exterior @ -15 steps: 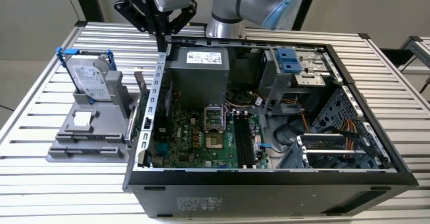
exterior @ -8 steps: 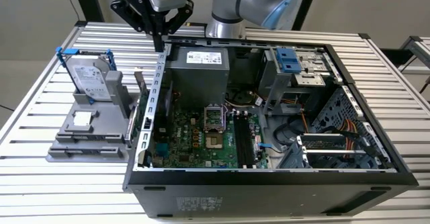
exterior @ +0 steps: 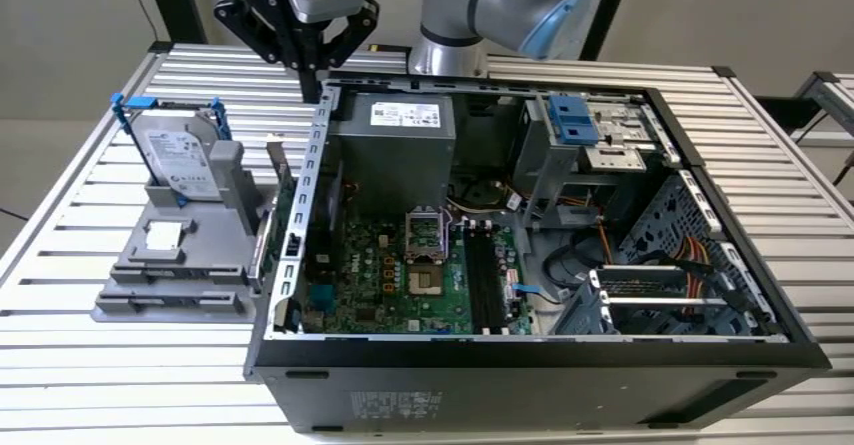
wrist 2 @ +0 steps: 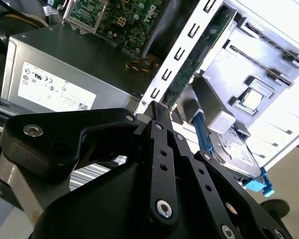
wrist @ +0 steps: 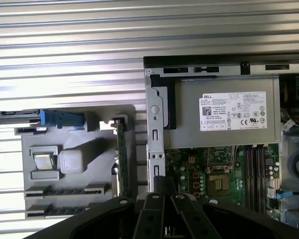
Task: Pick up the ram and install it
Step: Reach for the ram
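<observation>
In the exterior view, the black side of the computer case [exterior: 534, 395] is seen nearest, laid open on the slatted table [exterior: 134, 385]. The gripper [exterior: 316, 80] is held above the case's far corner, on the exterior view's left, its fingers brought together with nothing between them. The ram [exterior: 276, 177] is stood on edge in the grey holder [exterior: 174, 295], in the long slots at the end away from the hard drive [exterior: 180, 160].

In the second wrist view, the gripper [wrist 2: 154, 107] is shown closed and empty above the punched case wall, with an expansion card just past it.

In the first wrist view, the gripper [wrist: 159, 181] is lined up over the case wall, not over the ram [wrist: 122, 154]. The black slots [wrist: 254, 169] appear unfilled.

2 risks are judged. A descent from here could be stopped by the metal wall. With so little room between wall and expansion card, a finger could be caught on the wall, or the card tipped in its holder.
</observation>
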### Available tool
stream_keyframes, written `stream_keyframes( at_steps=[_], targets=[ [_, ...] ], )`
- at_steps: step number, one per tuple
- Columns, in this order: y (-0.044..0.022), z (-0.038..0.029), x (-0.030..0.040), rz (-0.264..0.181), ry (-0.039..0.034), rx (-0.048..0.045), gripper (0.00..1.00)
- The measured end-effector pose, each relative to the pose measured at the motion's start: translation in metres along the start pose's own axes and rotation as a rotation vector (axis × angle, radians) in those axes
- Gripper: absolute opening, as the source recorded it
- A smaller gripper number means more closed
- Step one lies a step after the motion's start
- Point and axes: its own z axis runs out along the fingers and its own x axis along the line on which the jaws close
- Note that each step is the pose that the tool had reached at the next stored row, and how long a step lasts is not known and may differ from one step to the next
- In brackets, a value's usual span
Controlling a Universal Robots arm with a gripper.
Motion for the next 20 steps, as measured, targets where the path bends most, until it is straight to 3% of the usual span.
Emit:
stream_keyframes(
  at_steps=[20],
  targets=[
    [-0.0016,-0.0005,0.0229,0.0,0.0,0.0,0.0]
  ],
)
